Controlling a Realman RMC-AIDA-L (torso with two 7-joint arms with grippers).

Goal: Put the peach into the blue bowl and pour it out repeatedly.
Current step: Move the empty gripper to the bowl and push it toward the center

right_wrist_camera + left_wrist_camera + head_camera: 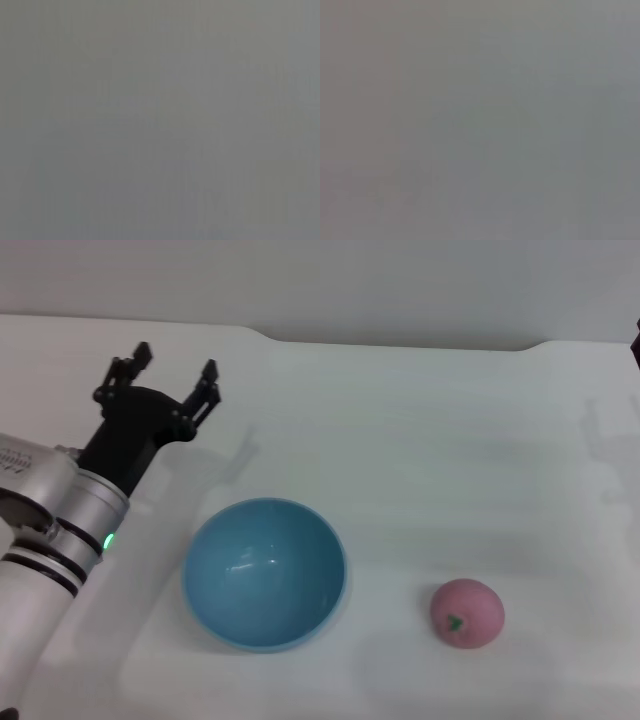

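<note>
One blue bowl (266,572), lower centre-left of the head view, upright on the white table (430,430), nothing inside. One peach (467,613), lower right of the frame, on the table well apart from the bowl, green stem mark facing the camera. Left gripper (172,373) in the upper left, up beyond the bowl's far-left side, fingers spread apart, holding nothing. Right gripper: only a dark sliver at the far right edge, can't tell what part it is or how its fingers stand. Both wrist views are flat grey, nothing readable.

Risks, as I judge them: the peach is round, so a grasp that lands off-centre could nudge it and send it rolling toward the front or right table edge. The bowl looks glossy and light, so a rim pinch could slip, or the bowl could skid or tip if bumped. With the wrist views blank, close-in alignment rests on the head view alone.

Count: bowls one, peaches one, arms clearly seen one.
</note>
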